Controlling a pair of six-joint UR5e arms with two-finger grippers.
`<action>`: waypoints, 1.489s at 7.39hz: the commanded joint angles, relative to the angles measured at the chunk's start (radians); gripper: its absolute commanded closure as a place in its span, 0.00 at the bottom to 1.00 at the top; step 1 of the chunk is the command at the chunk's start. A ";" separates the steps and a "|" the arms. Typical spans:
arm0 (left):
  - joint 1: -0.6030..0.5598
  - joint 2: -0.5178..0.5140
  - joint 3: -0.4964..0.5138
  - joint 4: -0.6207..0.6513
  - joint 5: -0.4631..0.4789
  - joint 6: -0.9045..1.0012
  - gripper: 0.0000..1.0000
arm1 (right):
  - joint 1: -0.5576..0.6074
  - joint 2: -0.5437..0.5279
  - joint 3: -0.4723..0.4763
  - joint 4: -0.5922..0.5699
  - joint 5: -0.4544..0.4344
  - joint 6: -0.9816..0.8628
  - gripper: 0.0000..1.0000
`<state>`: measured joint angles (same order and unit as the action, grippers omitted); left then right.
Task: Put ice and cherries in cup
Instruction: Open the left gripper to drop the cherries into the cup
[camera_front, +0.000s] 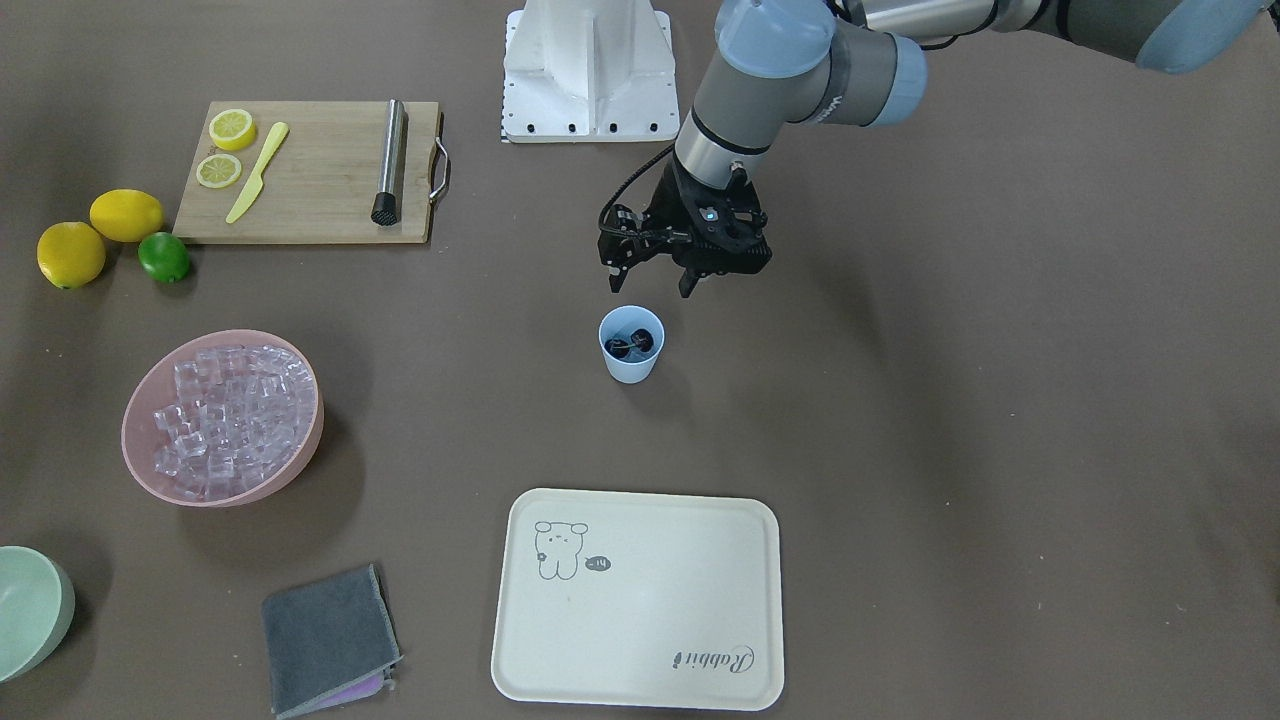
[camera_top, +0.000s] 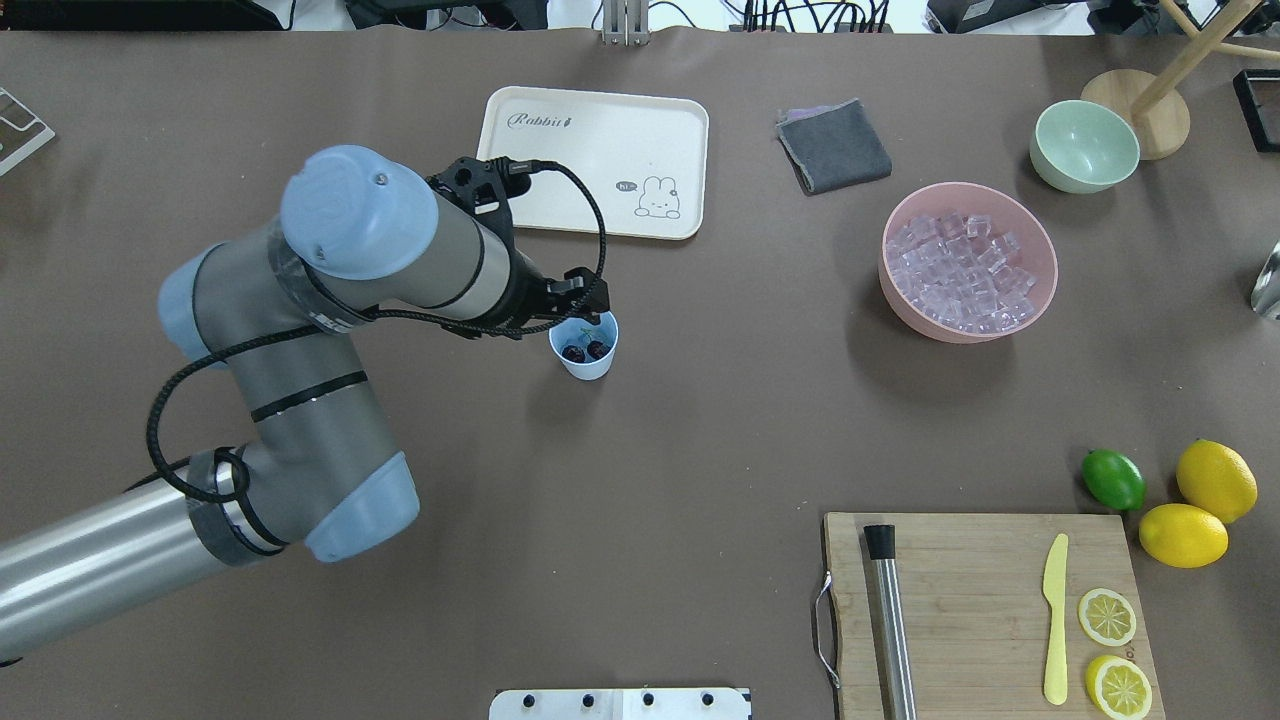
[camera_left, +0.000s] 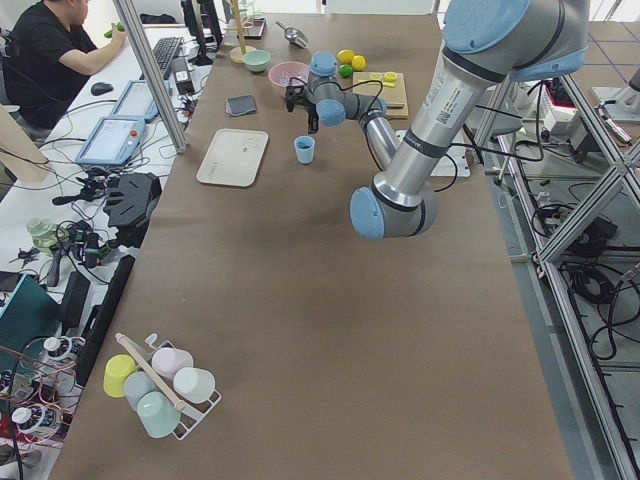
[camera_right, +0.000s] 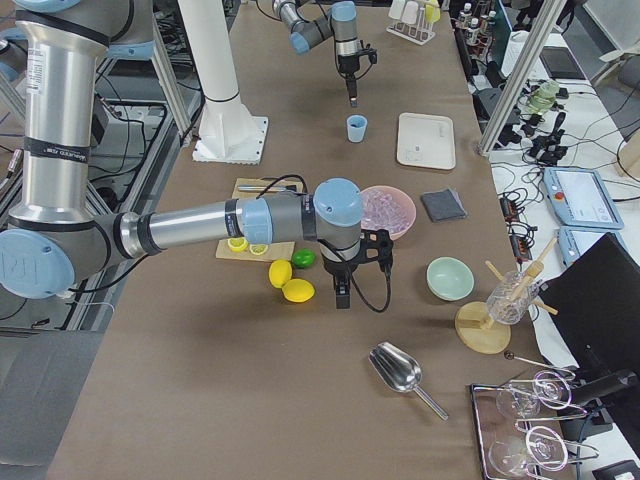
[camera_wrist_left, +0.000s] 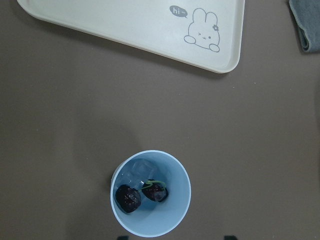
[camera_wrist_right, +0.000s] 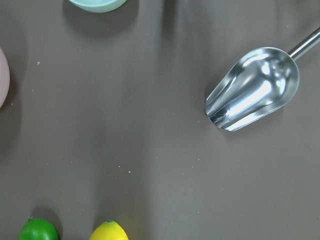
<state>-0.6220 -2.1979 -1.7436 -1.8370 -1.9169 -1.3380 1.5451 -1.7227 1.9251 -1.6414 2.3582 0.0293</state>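
Note:
The pale blue cup (camera_front: 630, 370) stands mid-table, also in the overhead view (camera_top: 590, 368). The dark cherries (camera_wrist_left: 129, 197) lie inside it, beside a clear ice cube (camera_wrist_left: 142, 170). My left gripper (camera_front: 651, 288) is open and empty, just above the cup on the robot's side of it. Its fingertips (camera_wrist_left: 229, 237) show wide apart at the bottom edge of the left wrist view. The heap of ice (camera_front: 230, 415) fills the pink bowl (camera_front: 290, 470). My right gripper (camera_right: 340, 298) hangs over bare table near the lemons; it is open.
A cream tray (camera_front: 640, 640), a grey cloth (camera_front: 325, 640) and a pale green bowl (camera_front: 30, 610) lie beyond the cup. A cutting board (camera_front: 310, 170) holds a knife, lemon slices and a muddler. A metal scoop (camera_wrist_right: 255, 87) lies under the right wrist.

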 joint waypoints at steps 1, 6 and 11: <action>-0.252 0.094 0.010 0.031 -0.223 0.211 0.02 | 0.003 -0.005 0.002 0.002 0.001 0.000 0.01; -0.831 0.385 0.075 0.179 -0.609 0.993 0.02 | 0.007 -0.002 -0.044 -0.002 -0.004 -0.015 0.01; -0.978 0.791 -0.168 0.156 -0.605 1.206 0.02 | 0.046 -0.014 -0.043 -0.002 -0.002 -0.016 0.01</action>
<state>-1.5871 -1.4792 -1.8402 -1.6800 -2.5280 -0.1380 1.5769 -1.7334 1.8823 -1.6429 2.3573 0.0139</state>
